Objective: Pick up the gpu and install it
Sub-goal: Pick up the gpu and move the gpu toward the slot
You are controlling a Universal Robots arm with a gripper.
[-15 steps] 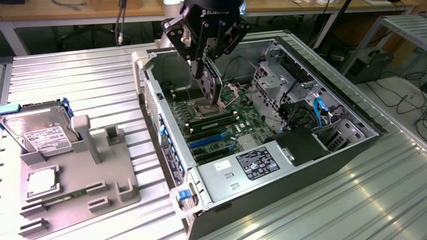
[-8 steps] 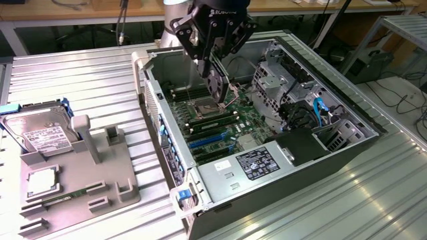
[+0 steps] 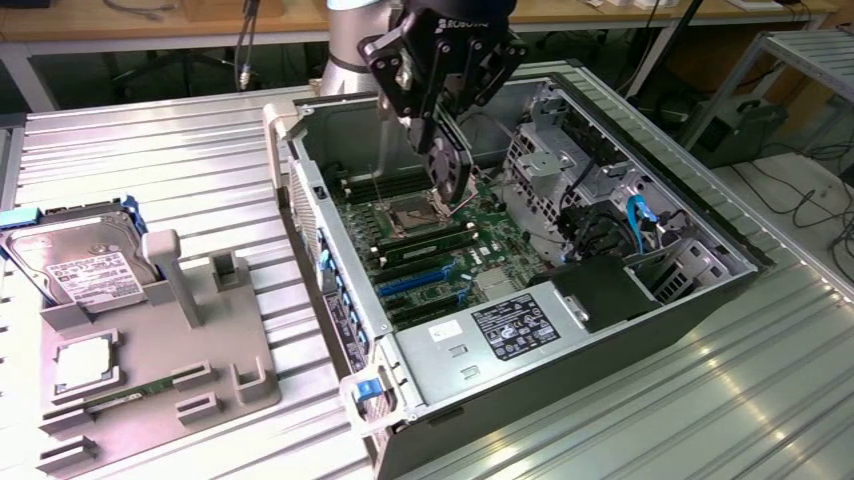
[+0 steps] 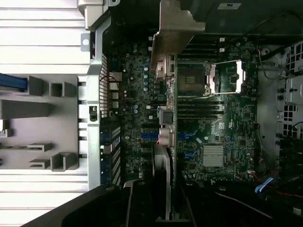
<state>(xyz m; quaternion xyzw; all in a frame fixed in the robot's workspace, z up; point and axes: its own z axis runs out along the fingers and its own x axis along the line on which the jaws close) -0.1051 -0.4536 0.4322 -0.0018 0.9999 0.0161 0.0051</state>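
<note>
Bench [image 3: 147, 160]: ribbed bare metal, semi-gloss. Case [image 3: 427, 350]: matt grey sheet metal. Tray [image 3: 134, 350]: matt grey plastic. Bracket of gpu [image 3: 451, 170]: pale, dull metal.

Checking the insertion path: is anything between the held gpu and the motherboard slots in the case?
Nothing visible does. The hand holds the gpu over the open case; the blue slots on the motherboard lie bare, no cable or card across them.
</note>
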